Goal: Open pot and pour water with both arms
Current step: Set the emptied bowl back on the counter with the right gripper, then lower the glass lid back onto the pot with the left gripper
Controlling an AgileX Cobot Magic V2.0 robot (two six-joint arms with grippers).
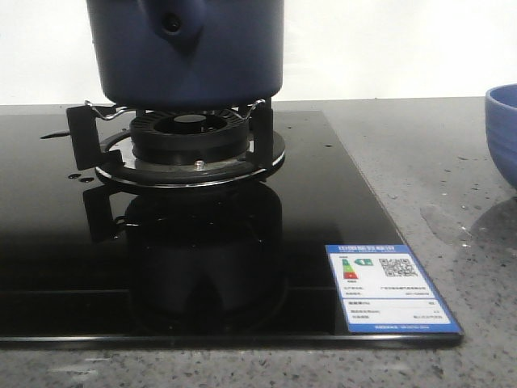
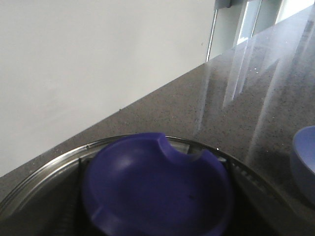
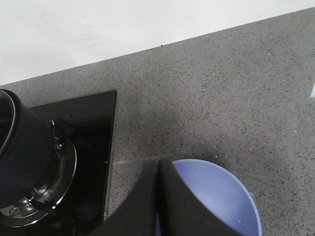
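Pot [image 1: 186, 52] sits on burner [image 1: 190, 141] of black glass hob [image 1: 161, 267], toward the bench's back-left; top cut off in front view. Handle stub w/ small hole [image 1: 172, 24] faces the front edge.

Left wrist view: looks down on the pot's metal-rimmed lid w/ its blue knob close up. Can't tell if it is still seated or already lifted. Left gripper's dark fingers visible there on both sides of the knob; state unknown.

Right gripper [image 3: 157, 196]: 2 dark pads pressed together, nothing between them, hovering over bowl [image 3: 221, 196]. Bowl on grey stone counter [image 3: 221, 88] toward right edge, well apart from pot.

Handling, my read:
- Pot looks rigid, matte, prob. metal or enamel; heavy if full of water. Won't flex.
- Matte wall gives fair friction, but body is too wide for 1 gripper.
- Best hold: stub, pinched across its width; 2nd arm steadies the opposite side or rim for the tilt.
- Lid: smooth, shallow, likely light. Take it by the knob.
- Risks: water sloshing on the tilt; wire pan supports [image 1: 101, 109] snagging the base, so lift straight up first. Glass hob is fragile, so no dropping.
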